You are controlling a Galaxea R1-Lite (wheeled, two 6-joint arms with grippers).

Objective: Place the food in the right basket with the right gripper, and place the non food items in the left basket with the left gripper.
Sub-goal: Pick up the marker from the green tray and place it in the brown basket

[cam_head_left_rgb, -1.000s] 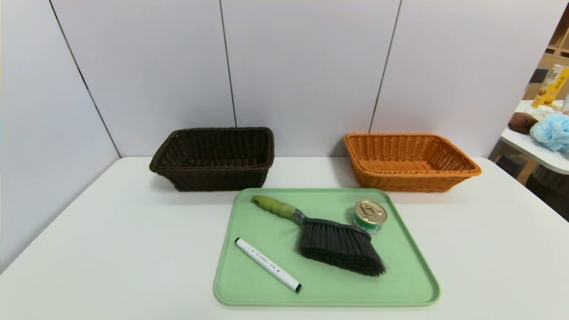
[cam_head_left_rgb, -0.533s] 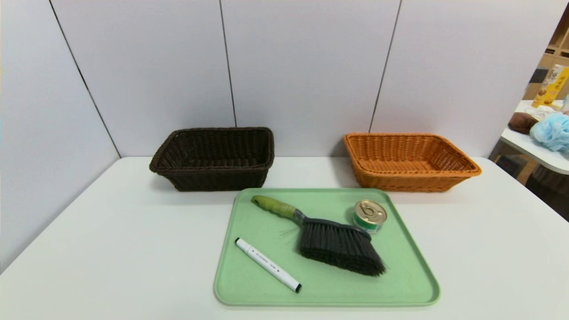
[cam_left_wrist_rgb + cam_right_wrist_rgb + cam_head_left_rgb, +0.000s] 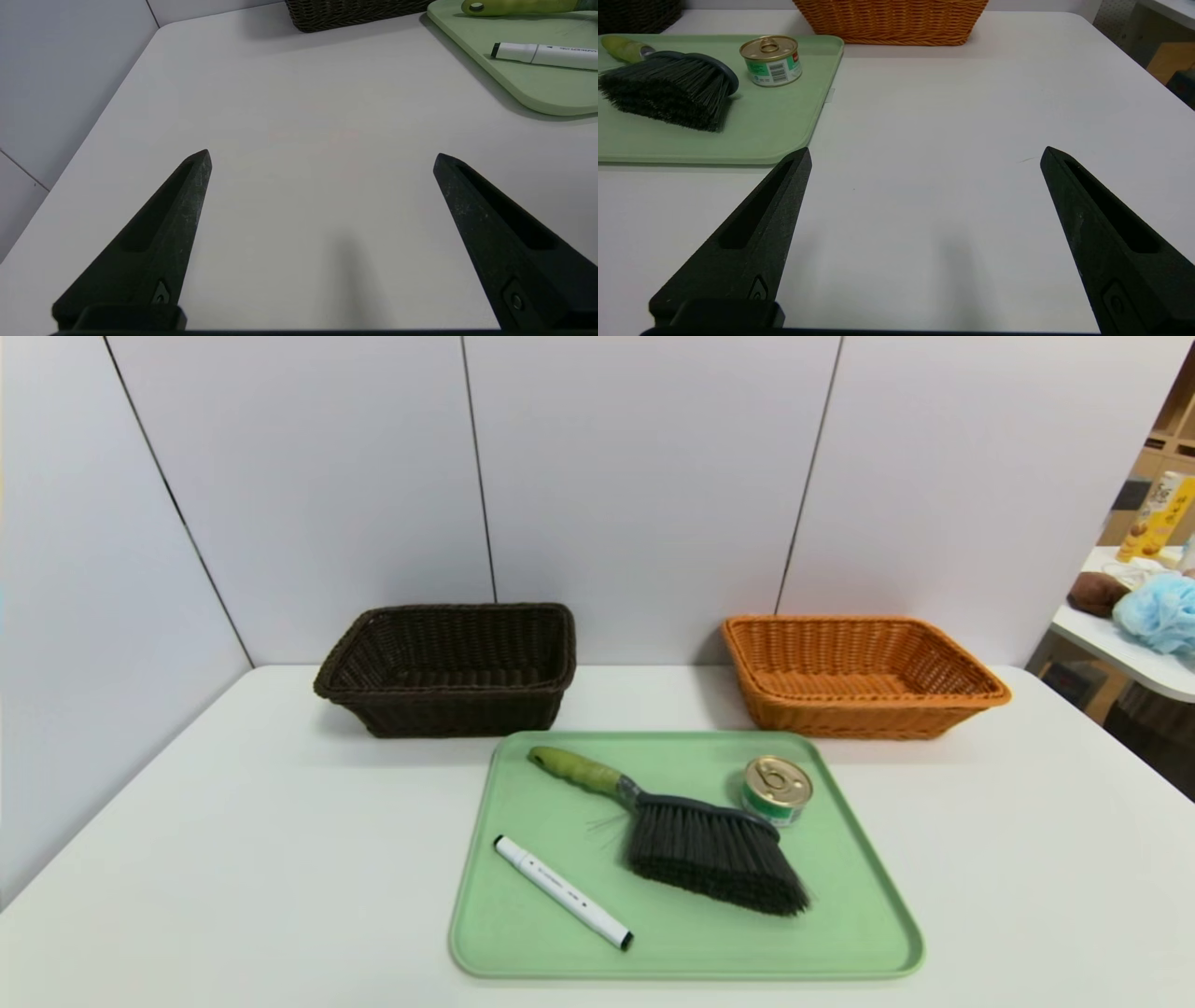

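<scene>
While both grippers idle — the tin (image 3: 778, 791) sits trayed.

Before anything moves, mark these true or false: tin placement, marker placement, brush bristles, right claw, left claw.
1. The tin can is in the orange basket. False: it sits on the green tray.
2. The marker lies on the green tray. True.
3. The brush has white bristles. False: they are black.
4. The right claw is open over the white table, holding nothing. True.
5. The left claw is gripping the marker. False: it is open and holds nothing.
</scene>
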